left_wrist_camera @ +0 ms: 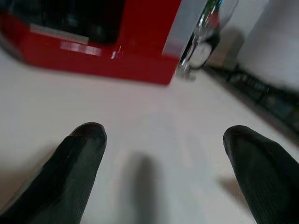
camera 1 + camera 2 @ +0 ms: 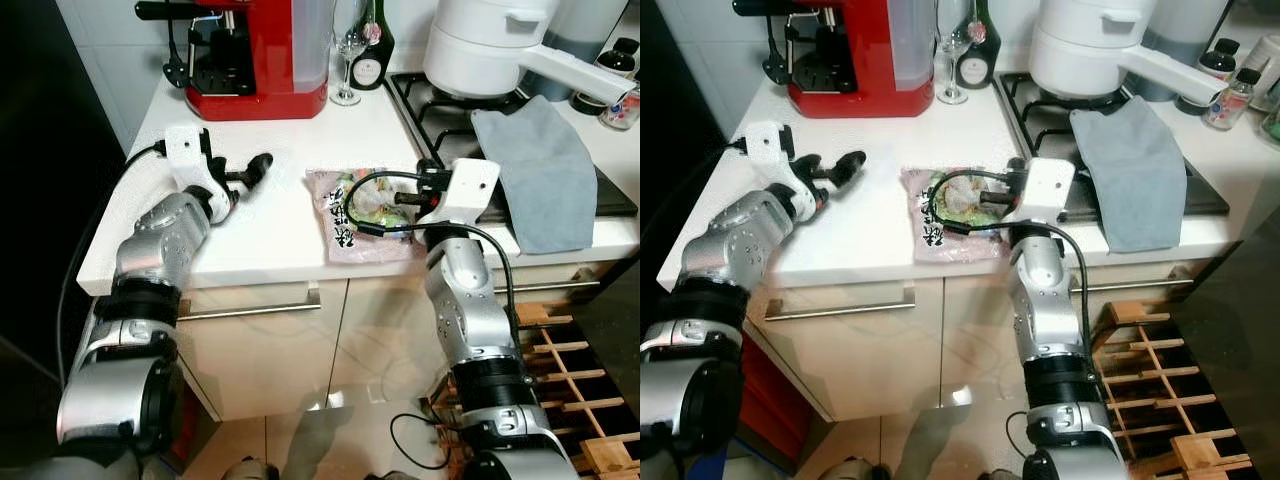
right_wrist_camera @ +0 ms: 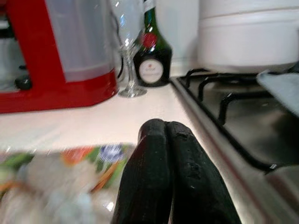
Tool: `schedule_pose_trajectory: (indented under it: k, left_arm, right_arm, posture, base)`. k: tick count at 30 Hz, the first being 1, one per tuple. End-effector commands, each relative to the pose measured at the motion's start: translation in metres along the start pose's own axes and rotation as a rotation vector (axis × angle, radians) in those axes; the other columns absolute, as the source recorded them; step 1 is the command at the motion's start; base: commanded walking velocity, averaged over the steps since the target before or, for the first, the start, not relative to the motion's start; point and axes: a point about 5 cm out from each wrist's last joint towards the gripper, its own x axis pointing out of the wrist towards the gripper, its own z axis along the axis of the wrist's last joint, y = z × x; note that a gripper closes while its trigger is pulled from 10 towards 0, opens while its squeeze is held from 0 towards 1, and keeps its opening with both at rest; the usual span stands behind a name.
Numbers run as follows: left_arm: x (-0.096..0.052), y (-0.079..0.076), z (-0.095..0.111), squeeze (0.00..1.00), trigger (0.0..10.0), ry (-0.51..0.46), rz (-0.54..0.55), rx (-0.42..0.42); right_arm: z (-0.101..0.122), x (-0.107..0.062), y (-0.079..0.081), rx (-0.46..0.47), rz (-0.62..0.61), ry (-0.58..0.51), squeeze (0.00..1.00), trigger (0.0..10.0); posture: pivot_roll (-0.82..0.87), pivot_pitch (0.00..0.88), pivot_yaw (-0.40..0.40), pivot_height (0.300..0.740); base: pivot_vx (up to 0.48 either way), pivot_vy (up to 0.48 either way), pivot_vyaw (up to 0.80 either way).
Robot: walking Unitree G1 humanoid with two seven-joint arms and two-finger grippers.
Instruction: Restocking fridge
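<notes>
Food packet (image 2: 362,214) flat on counter (image 2: 270,230), long axis front-to-back; right end effector (image 3: 169,140) together above it; left end effector (image 1: 163,154) apart

I see a red coffee machine (image 2: 262,60) on the white bench (image 2: 270,225), grey cloth (image 2: 535,175), white pot (image 2: 490,45), dark green bottle (image 3: 150,51) w/ red seal, pink-and-green veg bag (image 2: 350,215).

A smooth, matt white worktop (image 2: 270,230) is seen across the middle of the frame, with a glossy red plastic coffee machine (image 2: 262,60) at the upper left and a clear wine glass (image 2: 347,55) beside it. A soft grey cloth (image 2: 535,175) is draped at the right over the black metal hob (image 2: 440,100). The food packet (image 2: 355,215) is wrapped in shiny, crinkled plastic film, and the arms are cased in brushed silver metal.
</notes>
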Motion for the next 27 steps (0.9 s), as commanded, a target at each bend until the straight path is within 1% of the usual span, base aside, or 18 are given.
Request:
schedule_pose_trajectory:
  k: [1, 2, 3, 4, 5, 7, 8, 9, 10, 11, 13, 17, 21, 24, 27]
  left_arm:
    - [0.002, 0.002, 0.007, 0.0, 10.0, -0.022, 0.004, 0.035]
    - [0.005, -0.001, 0.008, 0.0, 10.0, -0.025, -0.004, 0.051]
    - [0.005, -0.001, 0.008, 0.0, 10.0, -0.025, -0.004, 0.051]
    - [0.01, -0.006, 0.007, 0.0, 10.0, -0.024, -0.015, 0.067]
    - [0.01, -0.006, 0.007, 0.0, 10.0, -0.024, -0.015, 0.067]
    - [0.016, -0.014, 0.003, 0.0, 10.0, 0.001, -0.046, 0.048]
    - [0.016, -0.014, 0.003, 0.0, 10.0, 0.001, -0.046, 0.048]
    - [0.018, -0.017, 0.0, 0.0, 10.0, 0.021, -0.053, 0.049]
    - [0.019, -0.02, -0.006, 0.0, 10.0, 0.051, -0.07, 0.032]
    - [0.021, -0.023, -0.012, 0.0, 10.0, 0.087, -0.081, 0.023]
    - [0.022, -0.028, -0.021, 0.0, 10.0, 0.125, -0.099, 0.02]
    - [0.026, -0.037, -0.024, 0.0, 10.0, 0.126, -0.128, -0.002]
    - [0.029, -0.042, -0.024, 0.0, 10.0, 0.123, -0.144, -0.024]
    - [0.03, -0.051, -0.029, 0.0, 10.0, 0.144, -0.197, -0.036]
    - [0.03, -0.052, -0.03, 0.0, 10.0, 0.147, -0.204, -0.039]
  right_arm:
    - [0.005, -0.001, 0.004, -0.017, 0.026, -0.023, 0.0, 10.0]
    - [0.007, -0.001, 0.008, -0.033, 0.044, -0.034, 0.0, 10.0]
    - [0.007, -0.001, 0.008, -0.033, 0.044, -0.034, 0.0, 10.0]
    - [0.009, -0.001, 0.014, -0.049, 0.069, -0.048, 0.0, 10.0]
    - [0.009, -0.001, 0.014, -0.049, 0.069, -0.048, 0.0, 10.0]
    - [0.011, 0.0, 0.017, -0.06, 0.085, -0.059, 0.0, 10.0]
    - [0.011, 0.0, 0.017, -0.06, 0.085, -0.059, 0.0, 10.0]
    - [0.012, 0.0, 0.018, -0.066, 0.091, -0.064, 0.0, 10.0]
    - [0.013, 0.0, 0.02, -0.065, 0.096, -0.066, 0.0, 10.0]
    - [0.013, 0.001, 0.022, -0.05, 0.101, -0.065, 0.0, 10.0]
    - [0.014, 0.002, 0.026, -0.04, 0.114, -0.066, 0.0, 10.0]
    - [0.017, 0.003, 0.032, -0.051, 0.142, -0.078, 0.0, 10.0]
    - [0.018, 0.003, 0.032, -0.053, 0.146, -0.078, 0.0, 10.0]
    - [0.017, 0.004, 0.039, -0.045, 0.158, -0.079, 0.0, 10.0]
    - [0.017, 0.004, 0.04, -0.043, 0.159, -0.079, 0.0, 10.0]
  posture:
    - [-0.03, 0.0, 0.029, 0.74]
    - [-0.03, 0.0, 0.027, 0.74]
    - [-0.03, 0.0, 0.027, 0.74]
    - [-0.03, 0.0, 0.022, 0.74]
    - [-0.03, 0.0, 0.022, 0.74]
    - [-0.03, 0.0, 0.02, 0.74]
    - [-0.03, 0.0, 0.02, 0.74]
    - [-0.03, 0.0, 0.017, 0.74]
    - [-0.04, 0.0, 0.015, 0.74]
    - [-0.04, 0.0, 0.014, 0.74]
    - [-0.04, 0.0, 0.013, 0.74]
    - [-0.04, 0.0, 0.005, 0.74]
    - [-0.05, 0.0, 0.01, 0.74]
    - [-0.05, 0.0, 0.018, 0.74]
    - [-0.05, 0.0, 0.018, 0.74]
  base:
    - [0.0, 0.0, 0.0]
    - [0.0, 0.0, 0.0]
    - [0.0, 0.0, 0.0]
    - [0.0, 0.0, 0.0]
    - [0.0, 0.0, 0.0]
    - [0.0, 0.0, 0.0]
    - [0.0, 0.0, 0.0]
    - [0.0, 0.0, 0.0]
    - [0.0, 0.0, 0.0]
    - [0.0, 0.0, 0.0]
    - [0.0, 0.0, 0.0]
    - [0.0, 0.0, 0.0]
    - [0.0, 0.0, 0.0]
    - [0.0, 0.0, 0.0]
    - [0.0, 0.0, 0.0]
